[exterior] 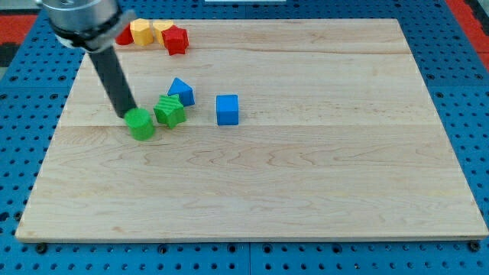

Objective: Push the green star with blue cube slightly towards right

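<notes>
Green star (170, 111) is lying on the wooden board (306, 176), in the upper left part of the view, and it is sitting between three other blocks. At its upper right a small blue block (182, 91), with a wedge-like shape, is standing so close that the two are seeming to touch. Further toward the view's right the blue cube (227, 109) is resting alone, near the star but clearly apart from it, with bare wood showing between them. On the other side, at the star's lower left, a green round block (141, 124) is sitting just beside it, almost touching.

My tip (127, 114) is standing at the upper left edge of this green round block, and it is looking to be in contact with it, though the exact contact I cannot tell. The dark rod is rising from there, leaning toward the view's top left corner. The arm is carrying no pincer, only this rod, so nothing is being gripped.

At the board's top left edge four more blocks are crowding together: a red block (124, 37) partly hidden behind the rod, two yellow blocks (140, 32) (161, 30), and a red block (176, 40) to the right of them. Their shapes I cannot make out well.
</notes>
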Robot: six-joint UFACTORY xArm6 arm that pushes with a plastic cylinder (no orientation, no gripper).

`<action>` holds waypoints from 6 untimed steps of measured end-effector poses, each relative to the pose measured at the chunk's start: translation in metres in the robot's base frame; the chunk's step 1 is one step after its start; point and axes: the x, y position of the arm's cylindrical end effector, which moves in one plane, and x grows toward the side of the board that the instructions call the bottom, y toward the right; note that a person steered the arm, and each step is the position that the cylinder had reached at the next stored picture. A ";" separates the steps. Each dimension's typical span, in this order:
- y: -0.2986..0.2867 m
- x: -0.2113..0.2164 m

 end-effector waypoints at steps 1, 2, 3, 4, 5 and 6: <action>0.031 0.008; 0.032 0.005; 0.008 -0.005; 0.042 -0.017; 0.129 0.004; 0.213 0.011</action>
